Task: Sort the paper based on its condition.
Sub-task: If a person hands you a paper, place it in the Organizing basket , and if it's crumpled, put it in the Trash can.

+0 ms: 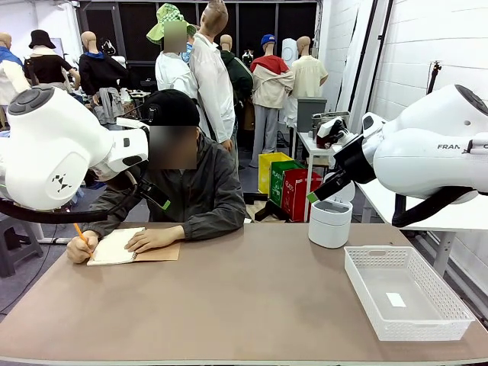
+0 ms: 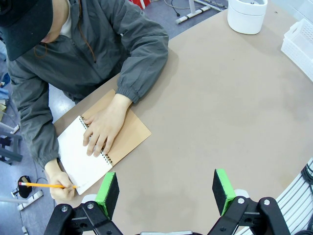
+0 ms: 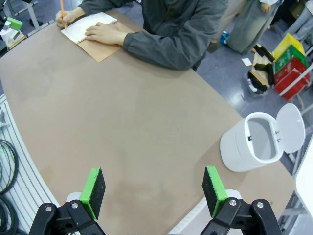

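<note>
No loose white sheet of paper is in view. A person at the far side writes with an orange pencil [image 2: 46,185] on the open page of a spiral notebook [image 1: 114,248] with a brown cover, one hand [image 2: 102,129] flat on it. My left gripper [image 2: 166,193] hangs open and empty above the table, just on my side of the notebook. My right gripper [image 3: 154,188] is also open and empty, high over the bare table, with the white bin [image 3: 257,142] ahead of it to the right.
The round white bin [image 1: 330,221] stands at the far right with its lid up. A white mesh basket [image 1: 366,286] lies at the right front, holding only a small white slip. The brown tabletop [image 1: 252,297] lies bare between the notebook and the basket.
</note>
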